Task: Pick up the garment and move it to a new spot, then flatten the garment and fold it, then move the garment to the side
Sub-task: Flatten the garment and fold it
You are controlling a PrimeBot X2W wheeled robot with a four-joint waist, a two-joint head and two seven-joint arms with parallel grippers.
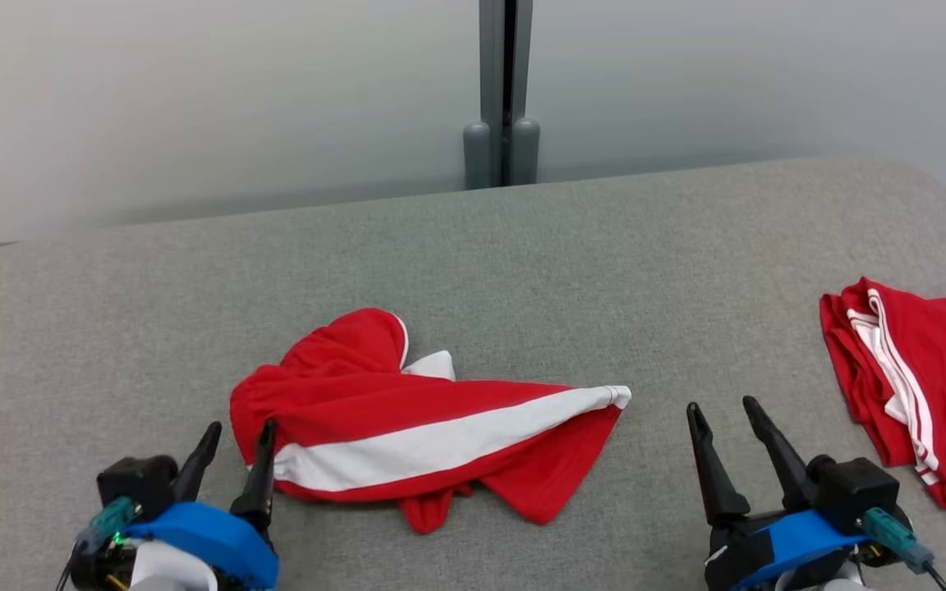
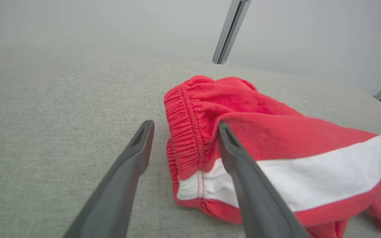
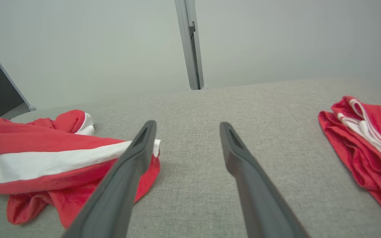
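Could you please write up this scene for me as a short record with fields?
surface: grey fabric, wide and bare at the back
garment: red with a broad white stripe, crumpled, lying in front of the robot, not yet flattened
waistband: gathered elastic, at the garment's left end
second garment: red with thin white stripes, roughly folded, at the far right
left gripper: open, fingers apart at the waistband, not closed on it
right gripper: open, over bare surface between the two garments
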